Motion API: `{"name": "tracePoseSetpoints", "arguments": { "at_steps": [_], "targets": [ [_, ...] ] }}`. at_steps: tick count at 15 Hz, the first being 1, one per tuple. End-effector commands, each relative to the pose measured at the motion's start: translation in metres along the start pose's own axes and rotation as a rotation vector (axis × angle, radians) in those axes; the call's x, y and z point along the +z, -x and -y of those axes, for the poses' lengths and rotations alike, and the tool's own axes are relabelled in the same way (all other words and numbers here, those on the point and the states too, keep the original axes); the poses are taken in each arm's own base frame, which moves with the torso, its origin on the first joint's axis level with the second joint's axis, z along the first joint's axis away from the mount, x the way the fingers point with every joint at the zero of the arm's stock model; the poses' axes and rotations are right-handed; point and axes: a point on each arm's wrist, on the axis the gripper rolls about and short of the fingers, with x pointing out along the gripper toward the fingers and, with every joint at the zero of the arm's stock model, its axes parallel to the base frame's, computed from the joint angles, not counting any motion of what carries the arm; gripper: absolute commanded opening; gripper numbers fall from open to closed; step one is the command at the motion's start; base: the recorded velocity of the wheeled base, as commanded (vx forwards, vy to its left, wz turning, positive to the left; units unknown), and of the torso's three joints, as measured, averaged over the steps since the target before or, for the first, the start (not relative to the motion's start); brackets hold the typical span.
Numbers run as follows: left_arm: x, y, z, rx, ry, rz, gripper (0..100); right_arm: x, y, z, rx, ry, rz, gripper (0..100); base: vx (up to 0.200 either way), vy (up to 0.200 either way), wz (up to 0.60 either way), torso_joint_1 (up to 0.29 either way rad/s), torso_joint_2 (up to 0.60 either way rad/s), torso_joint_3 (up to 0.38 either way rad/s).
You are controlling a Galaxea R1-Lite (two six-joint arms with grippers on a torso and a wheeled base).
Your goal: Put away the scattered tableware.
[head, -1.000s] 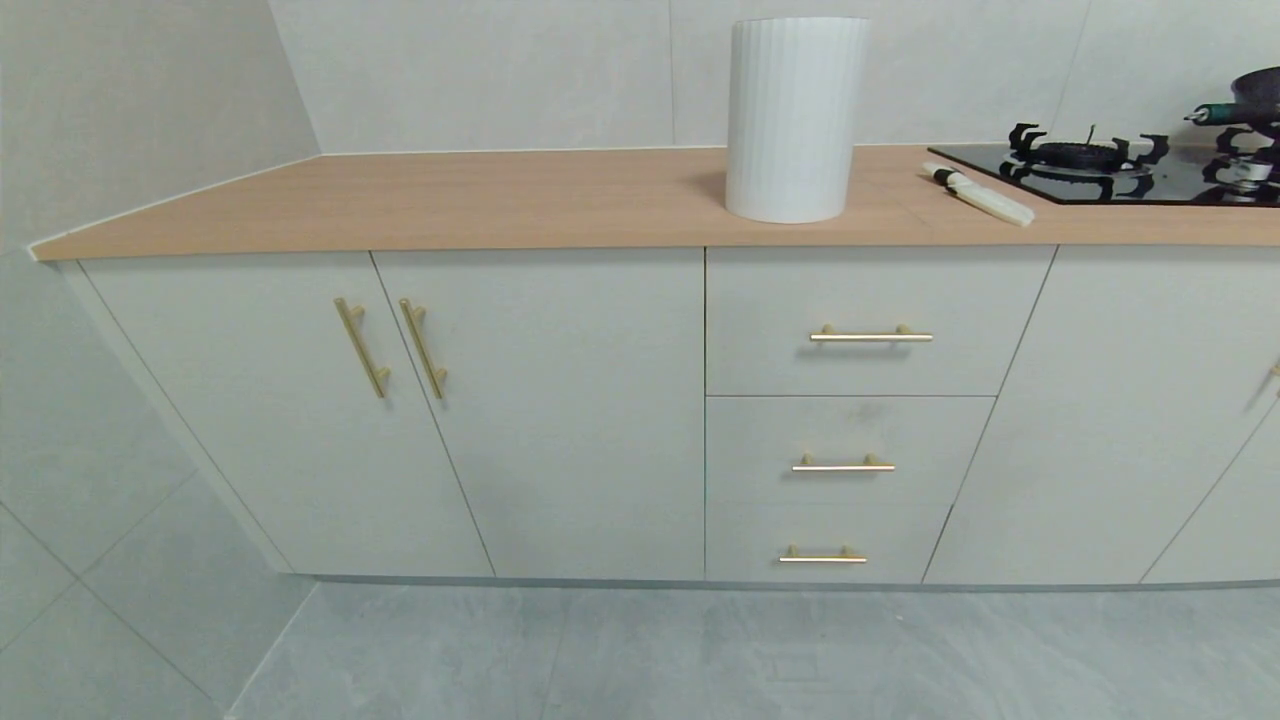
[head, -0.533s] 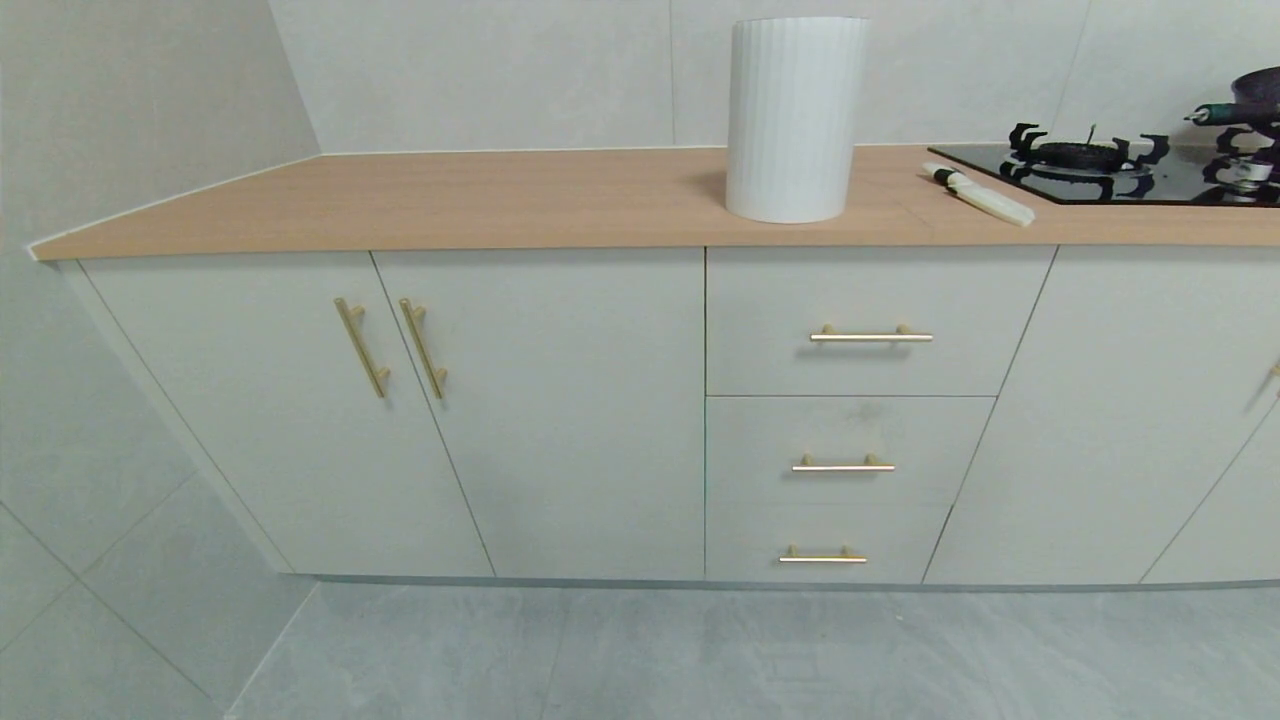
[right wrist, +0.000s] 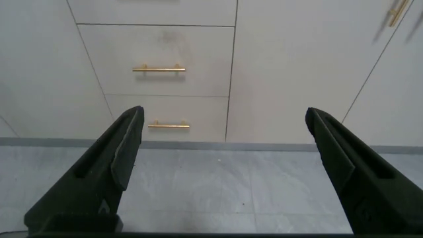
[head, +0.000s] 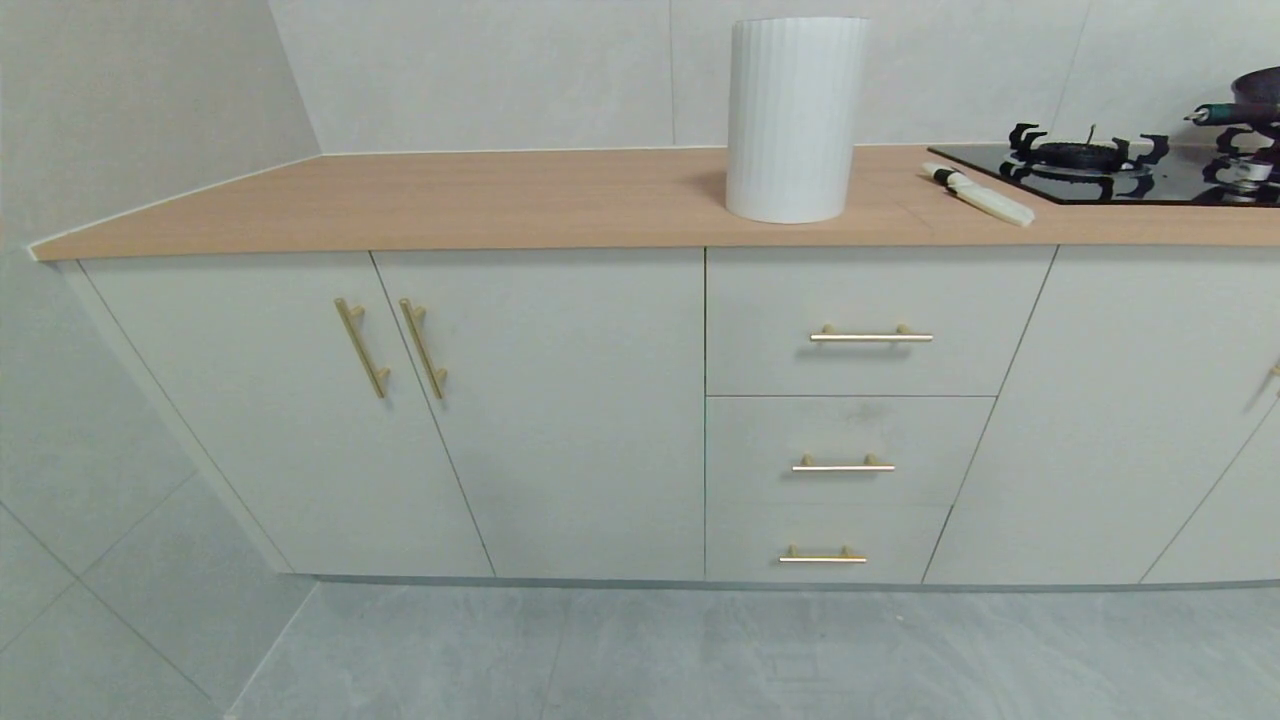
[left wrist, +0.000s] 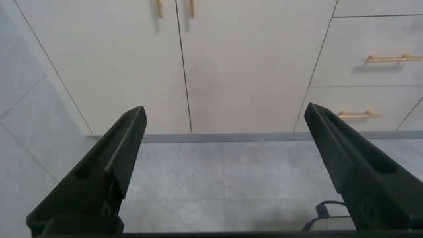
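Note:
A pale utensil with a dark band [head: 977, 193] lies on the wooden countertop [head: 480, 200], between a tall white ribbed container [head: 792, 118] and the black gas hob [head: 1120, 170]. My left gripper [left wrist: 223, 125] hangs low over the grey floor in front of the cupboard doors, open with nothing between its fingers. My right gripper [right wrist: 223, 125] is also low, facing the lower drawers, open and empty.
Below the counter are two cupboard doors with gold handles [head: 392, 346] and a stack of three drawers [head: 850, 400] with gold bar handles. A dark pan [head: 1250, 100] sits on the hob at the far right. Grey tiled floor [head: 700, 650] lies before the cabinets.

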Motion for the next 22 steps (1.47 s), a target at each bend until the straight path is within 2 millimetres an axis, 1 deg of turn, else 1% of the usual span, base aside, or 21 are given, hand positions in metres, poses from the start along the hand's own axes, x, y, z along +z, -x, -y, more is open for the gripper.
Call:
{"name": "tracePoseSetpoints", "arguments": {
  "at_steps": [1, 6, 22],
  "targets": [
    [0.0, 0.0, 0.0, 0.0, 0.0, 0.0, 100, -0.0005, -0.0004, -0.0001, 0.004, 0.001, -0.008, 100, 0.0, 0.0, 0.0, 0.0, 0.0, 0.0],
    [0.0, 0.0, 0.0, 0.0, 0.0, 0.0, 100, -0.0005, -0.0004, -0.0001, 0.001, -0.003, -0.008, 100, 0.0, 0.0, 0.0, 0.0, 0.0, 0.0],
    [0.0, 0.0, 0.0, 0.0, 0.0, 0.0, 100, -0.0005, -0.0002, 0.0, 0.001, -0.006, -0.006, 100, 0.2, 0.0, 0.0, 0.003, 0.0, 0.003]
  ]
}}
